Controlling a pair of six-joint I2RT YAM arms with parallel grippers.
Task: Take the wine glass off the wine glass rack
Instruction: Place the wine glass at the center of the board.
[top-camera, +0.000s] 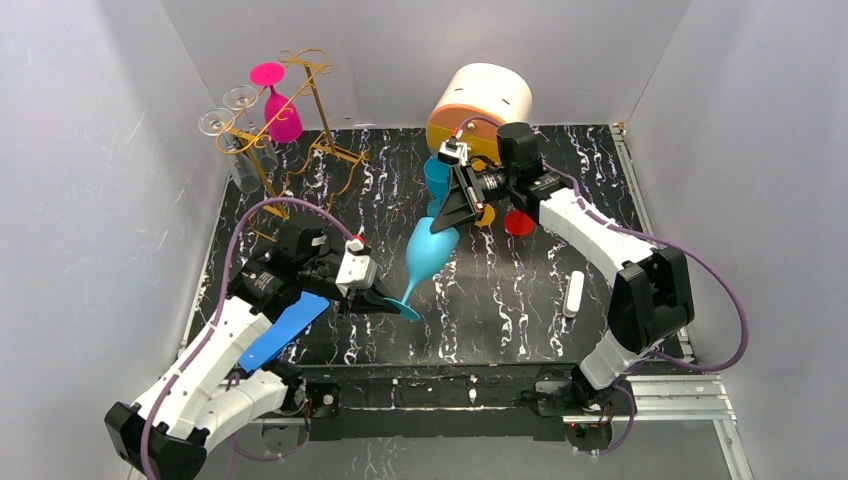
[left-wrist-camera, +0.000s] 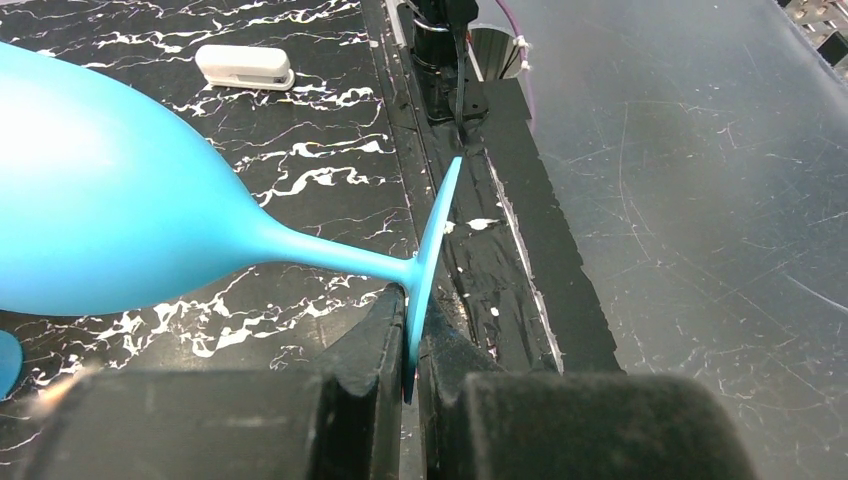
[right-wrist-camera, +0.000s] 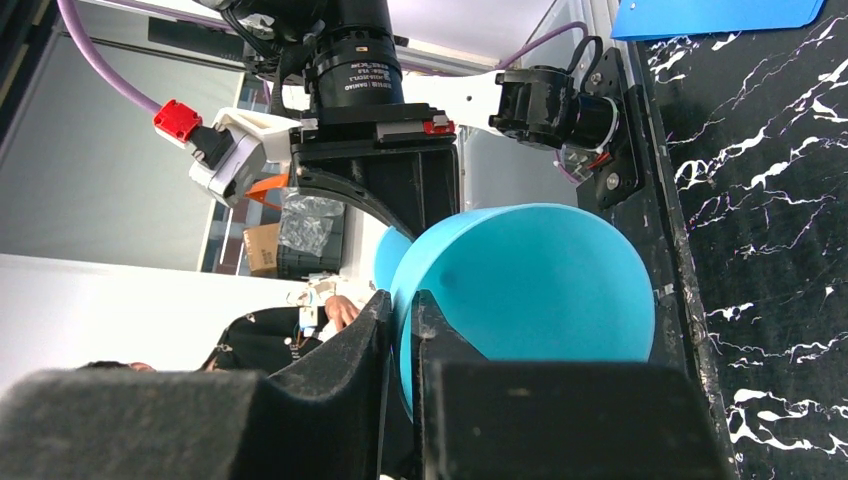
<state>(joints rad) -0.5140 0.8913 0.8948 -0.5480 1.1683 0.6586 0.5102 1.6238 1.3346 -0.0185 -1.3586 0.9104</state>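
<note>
Closest to the left wrist camera, the two black fingers of the left gripper (left-wrist-camera: 412, 350) are pressed tight on the edge of the thin round foot of the turquoise wine glass (left-wrist-camera: 100, 200), the disc standing on edge between them, with the stem running off to the left into the wide bowl. At the other end, the right gripper (right-wrist-camera: 403, 310) has its fingers pinched on the rim of the bowl, one finger inside the mouth and one outside, the thin wall caught between them. From the top external camera the glass (top-camera: 428, 250) hangs tilted between the two arms above the middle of the black marbled table (top-camera: 520, 320), with its foot low and toward the near left at the left gripper (top-camera: 375, 298) and its mouth higher and toward the far right at the right gripper (top-camera: 447, 222). It is off the wine glass rack (top-camera: 325, 108) and well apart from it. That gold wire stand is upright in the far left corner, with a pink wine glass (top-camera: 280, 110) and two clear wine glasses (top-camera: 243, 150) hanging upside down from it. A round cream-and-orange drawer box (top-camera: 480, 105) sits at the far edge behind the right gripper, with a teal cup (top-camera: 436, 178) just in front of it and a red cup (top-camera: 518, 222) beside the right arm. A small white stapler (top-camera: 573, 294) lies on the table toward the near right, and a flat blue sheet (top-camera: 285, 330) lies by the left arm.
</note>
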